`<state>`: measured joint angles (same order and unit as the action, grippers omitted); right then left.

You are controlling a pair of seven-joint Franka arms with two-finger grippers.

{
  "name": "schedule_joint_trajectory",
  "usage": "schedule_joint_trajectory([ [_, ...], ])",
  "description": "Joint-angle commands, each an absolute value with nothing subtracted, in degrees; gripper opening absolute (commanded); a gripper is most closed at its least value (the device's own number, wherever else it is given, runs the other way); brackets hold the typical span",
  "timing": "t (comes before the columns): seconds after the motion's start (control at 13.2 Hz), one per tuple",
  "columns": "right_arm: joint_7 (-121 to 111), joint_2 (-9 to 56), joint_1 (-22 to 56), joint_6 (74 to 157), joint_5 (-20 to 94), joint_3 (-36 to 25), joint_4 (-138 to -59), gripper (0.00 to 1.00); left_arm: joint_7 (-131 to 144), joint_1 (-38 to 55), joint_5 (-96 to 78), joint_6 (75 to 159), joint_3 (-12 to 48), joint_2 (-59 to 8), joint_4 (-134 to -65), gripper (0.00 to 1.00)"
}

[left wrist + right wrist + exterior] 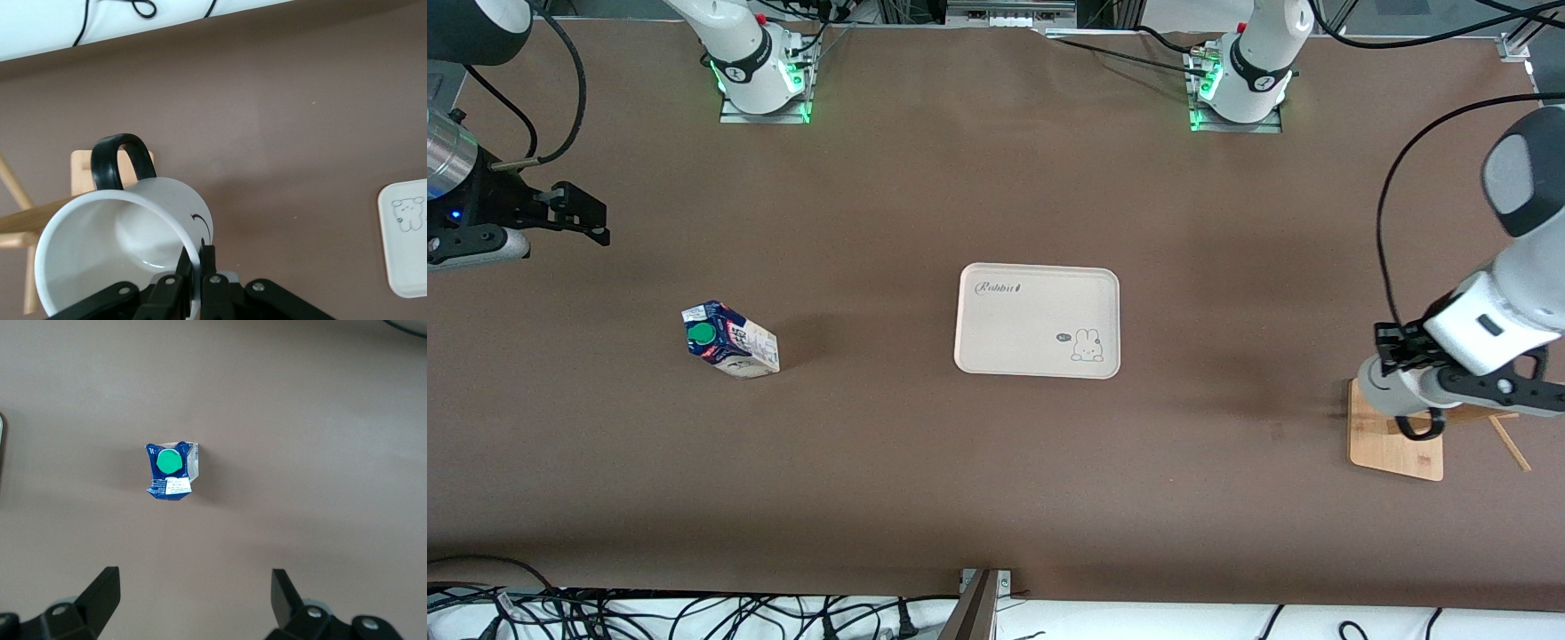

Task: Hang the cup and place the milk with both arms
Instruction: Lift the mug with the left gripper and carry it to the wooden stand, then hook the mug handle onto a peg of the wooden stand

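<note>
In the front view, the milk carton [729, 340] stands upright on the brown table [925, 204], toward the right arm's end and about midway between the robots' edge and the camera's edge. A cream rabbit-print tray [1038, 320] lies near the middle of the table, well apart from the carton. The right gripper [583, 213] hangs over the table edge at the right arm's end, its fingers spread and holding nothing. The left gripper [1396, 378] is over a wooden rack [1394, 449] standing near the table edge at the left arm's end; the cup [1405, 398] shows there mainly as a black handle loop.

In the left wrist view, the left gripper [193, 283] pinches the white cup [127, 247] by its rim wall, mouth toward the camera, black handle beside the wooden rack [33, 220]. A corner of the tray [405, 240] shows.

In the right wrist view, the right gripper [193, 600] is spread wide above the milk carton [170, 470], green cap up, not touching it.
</note>
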<state>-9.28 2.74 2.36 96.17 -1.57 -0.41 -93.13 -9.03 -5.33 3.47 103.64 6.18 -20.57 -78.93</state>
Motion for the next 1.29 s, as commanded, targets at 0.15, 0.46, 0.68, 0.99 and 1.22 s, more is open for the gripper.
schedule_joint_trajectory([
  [0.15, -9.1, 3.2, 1.7, 95.4, -1.7, 0.3, -92.0, 1.0, -14.7, -9.4, 3.3, 99.8, 7.2, -18.7, -78.7, 0.0],
  [0.46, -9.1, 3.2, 1.7, 95.4, -1.8, 0.3, -92.0, 1.0, -17.0, -10.9, 2.6, 99.9, 6.9, -18.8, -78.7, 0.0],
  [0.68, -9.1, 3.2, 1.7, 95.4, -1.7, 0.4, -92.0, 1.0, -20.8, -13.3, 1.3, 99.9, 6.9, -19.0, -78.7, 0.0],
  [0.99, -9.1, 3.2, 1.7, 95.4, -1.8, 0.3, -92.0, 1.0, -22.4, -14.5, 1.1, 99.9, 6.9, -19.2, -78.7, 0.0],
  [1.22, -9.0, 3.2, 1.7, 95.4, -1.8, 0.3, -92.0, 1.0, -22.4, -15.1, 1.1, 100.0, 6.9, -19.3, -78.7, 0.0],
])
